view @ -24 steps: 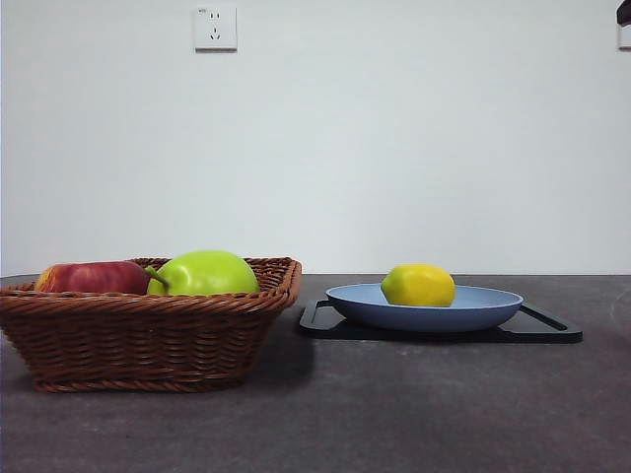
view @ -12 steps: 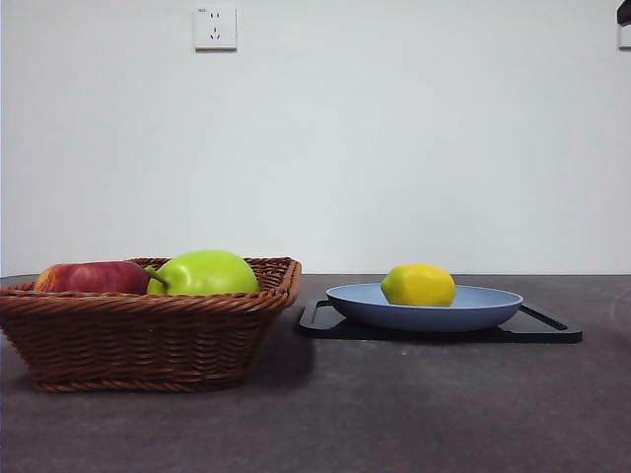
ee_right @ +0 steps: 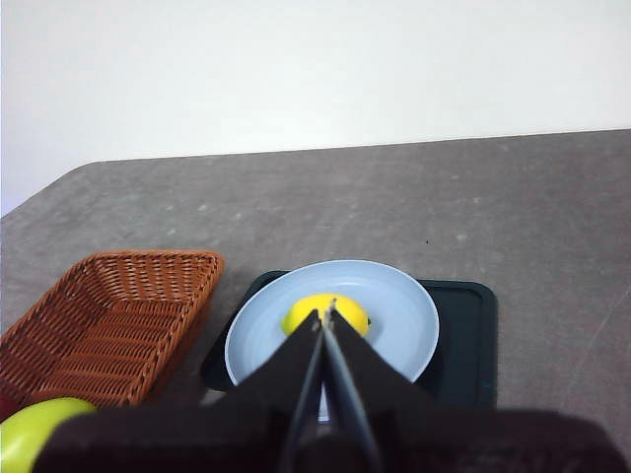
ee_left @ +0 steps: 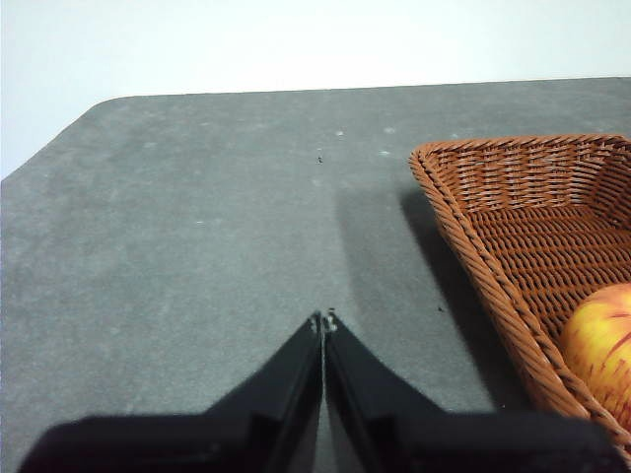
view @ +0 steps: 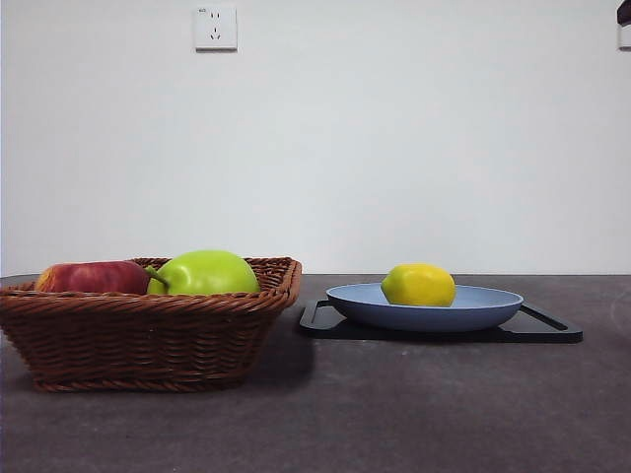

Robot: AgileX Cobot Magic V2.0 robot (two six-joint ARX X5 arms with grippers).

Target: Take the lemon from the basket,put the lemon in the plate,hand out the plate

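The lemon (view: pixel 418 284) lies in the light blue-grey plate (view: pixel 483 307), which rests on a flat black tray (view: pixel 552 330). In the right wrist view the lemon (ee_right: pixel 347 313) and plate (ee_right: pixel 399 315) sit below my right gripper (ee_right: pixel 326 313), which is shut, empty and held high above them. The wicker basket (view: pixel 148 335) stands to the left. My left gripper (ee_left: pixel 324 321) is shut and empty above bare table beside the basket's rim (ee_left: pixel 473 256). In the front view only a black tip (view: pixel 623 12) shows at the top right corner.
A red apple (view: pixel 91 277) and a yellow-green stemmed fruit (view: pixel 205 273) lie in the basket. The apple also shows in the left wrist view (ee_left: pixel 603 340). A wall socket (view: pixel 215 28) is on the white wall behind the dark grey table (view: pixel 394 414).
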